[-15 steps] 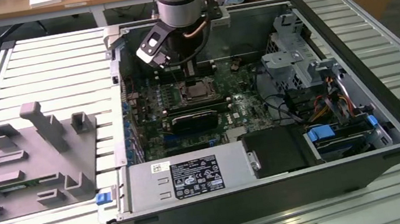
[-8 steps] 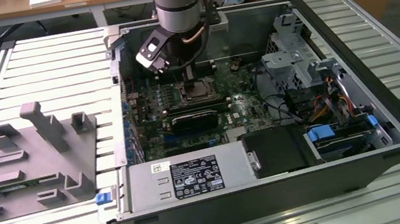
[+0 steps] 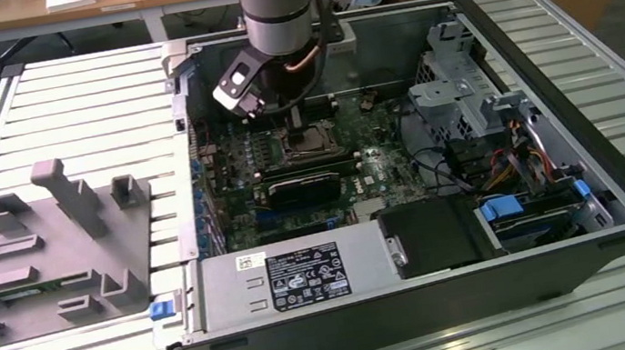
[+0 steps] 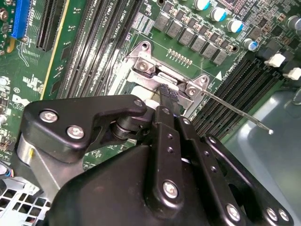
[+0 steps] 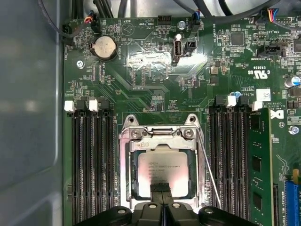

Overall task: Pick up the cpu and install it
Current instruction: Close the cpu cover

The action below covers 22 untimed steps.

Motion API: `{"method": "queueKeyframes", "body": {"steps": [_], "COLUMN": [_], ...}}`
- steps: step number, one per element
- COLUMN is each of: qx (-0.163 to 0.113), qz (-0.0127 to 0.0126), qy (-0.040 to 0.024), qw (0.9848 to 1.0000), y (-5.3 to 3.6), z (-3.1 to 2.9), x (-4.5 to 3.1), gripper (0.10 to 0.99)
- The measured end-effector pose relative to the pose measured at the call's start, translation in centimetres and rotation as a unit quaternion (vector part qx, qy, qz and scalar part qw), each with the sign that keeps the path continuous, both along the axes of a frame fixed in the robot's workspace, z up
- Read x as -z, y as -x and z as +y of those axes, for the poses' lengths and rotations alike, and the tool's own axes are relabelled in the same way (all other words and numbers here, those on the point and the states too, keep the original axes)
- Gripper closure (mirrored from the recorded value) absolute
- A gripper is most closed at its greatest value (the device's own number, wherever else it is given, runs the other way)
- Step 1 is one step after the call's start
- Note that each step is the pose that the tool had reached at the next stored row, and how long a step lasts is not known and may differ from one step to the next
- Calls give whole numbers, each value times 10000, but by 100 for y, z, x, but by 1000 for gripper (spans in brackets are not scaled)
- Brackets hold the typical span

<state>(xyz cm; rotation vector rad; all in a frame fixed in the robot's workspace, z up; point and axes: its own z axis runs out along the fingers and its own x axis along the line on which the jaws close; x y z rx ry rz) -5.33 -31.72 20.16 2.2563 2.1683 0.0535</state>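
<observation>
Since the cpu [image 5: 162, 170] lies flat inside the socket frame [image 5: 126, 160] on the motherboard [image 5: 150, 75], it looks seated (lever [image 5: 209, 172] beside it seems unlatched). The claw [image 5: 161, 188] hangs over one edge of the chip with fingers pinched together on nothing, likely to nudge rather than grip; contact I can't tell.

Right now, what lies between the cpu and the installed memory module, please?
First wrist view: socket lever and empty memory slots separate the cpu from memory module.
</observation>
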Motion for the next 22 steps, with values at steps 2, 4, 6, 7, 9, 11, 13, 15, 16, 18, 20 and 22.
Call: {"method": "queueKeyframes", "body": {"steps": [2, 4, 6, 7, 9, 11, 13, 15, 16, 18, 20, 22], "qx": [0, 0, 0, 0, 0, 0, 1, 0, 0, 0, 0, 0], "qz": [0, 1, 1, 0, -1, 0, 0, 2, 2, 2, 2, 2], "qy": [0, 2, 2, 0, -1, 1, -1, 0, 0, 0, 0, 0], "qw": [10000, 10000, 10000, 10000, 10000, 10000, 10000, 10000, 10000, 10000, 10000, 10000], "y": [0, 0, 0, 0, 0, 1, -21, -70, -88, -118, -135, -155], "z": [0, -1, 0, 0, 0, -1, 0, -1, -1, -1, -1, -1], "x": [12, 16, 15, 10, -21, -54, -54, -55, -55, -54, -54, -54], "gripper": [980, 980, 980, 980, 980, 980, 980, 980, 980, 980, 980, 980]}}
